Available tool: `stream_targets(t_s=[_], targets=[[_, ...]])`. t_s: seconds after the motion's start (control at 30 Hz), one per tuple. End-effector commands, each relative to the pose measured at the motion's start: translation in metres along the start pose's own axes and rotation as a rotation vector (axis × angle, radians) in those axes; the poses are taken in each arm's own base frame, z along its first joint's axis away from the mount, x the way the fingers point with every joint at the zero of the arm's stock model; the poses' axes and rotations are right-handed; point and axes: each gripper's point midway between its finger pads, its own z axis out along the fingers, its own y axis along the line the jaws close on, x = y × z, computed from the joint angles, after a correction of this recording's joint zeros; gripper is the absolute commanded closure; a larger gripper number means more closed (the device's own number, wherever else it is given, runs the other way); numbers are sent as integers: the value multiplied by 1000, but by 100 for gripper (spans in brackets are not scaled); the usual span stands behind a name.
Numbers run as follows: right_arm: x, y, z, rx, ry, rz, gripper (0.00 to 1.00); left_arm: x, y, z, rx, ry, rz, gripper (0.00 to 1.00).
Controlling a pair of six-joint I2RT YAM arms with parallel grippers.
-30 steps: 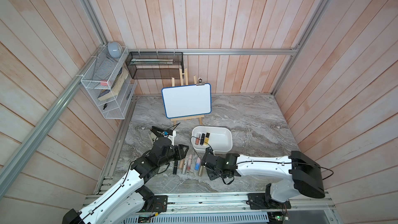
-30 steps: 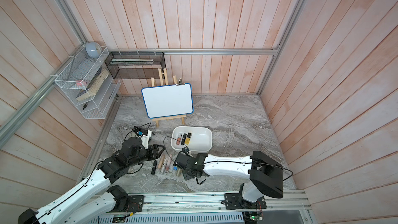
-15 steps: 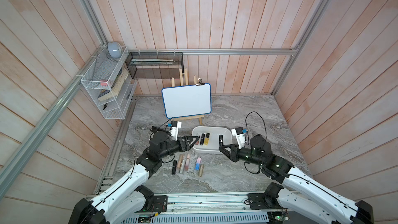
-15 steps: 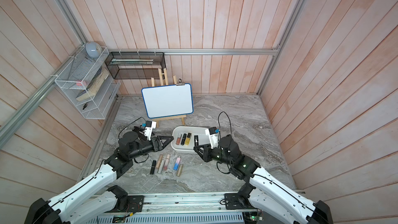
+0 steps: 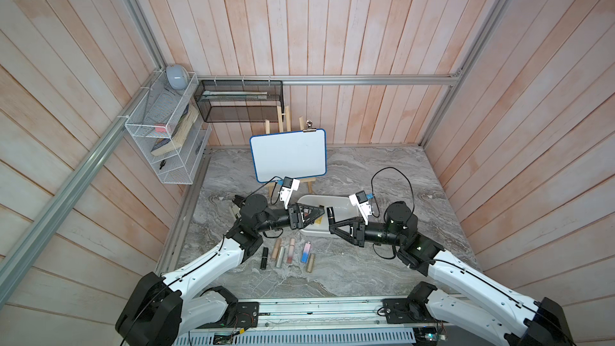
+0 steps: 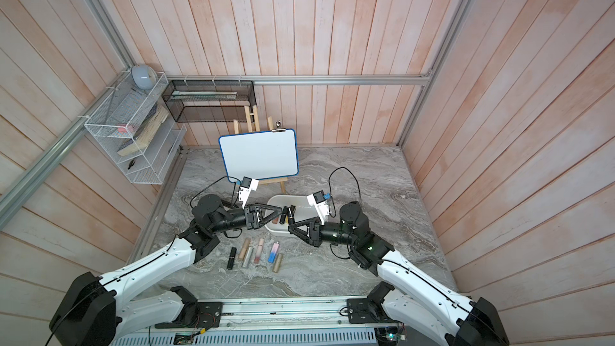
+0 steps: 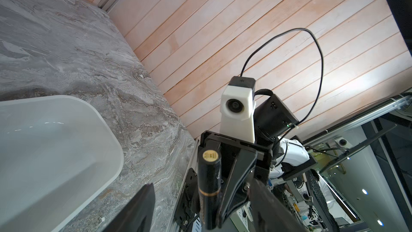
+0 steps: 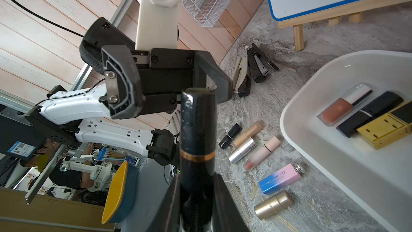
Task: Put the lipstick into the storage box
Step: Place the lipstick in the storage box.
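Note:
A black lipstick with a gold band stands upright in my right gripper, which is shut on its lower end. In both top views the lipstick hangs over the front part of the white storage box. My left gripper faces it from the other side, jaws open. In the left wrist view the lipstick stands between the spread left fingers, touching neither. The storage box holds a lip gloss, a black lipstick and a gold case.
Several lipsticks lie in a row on the marble in front of the box. Two staplers lie left of it. A whiteboard on an easel stands behind. A white wire rack and a black mesh basket hang on the walls.
A second ago both grippers were low beside the row of lipsticks. They have risen and now meet tip to tip over the box. The left jaws have spread wider.

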Motion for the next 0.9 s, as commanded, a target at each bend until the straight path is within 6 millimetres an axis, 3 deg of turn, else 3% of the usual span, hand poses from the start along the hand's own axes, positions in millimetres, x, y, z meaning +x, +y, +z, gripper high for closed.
stream_targets(t_s=[0.0,0.4,0.6,0.87], targets=[[-10,17,0,-74,-16,-31,83,-1,-11,5,42,21,60,27],[-10,16,5,-92,-9,-23,83,7,-20,15,55,75,93,32],[-9,15,5,-89,-10,-20,83,13,-17,19,49,98,87,42],[-8,12,5,-79,-13,-16,83,16,-17,21,41,121,90,49]])
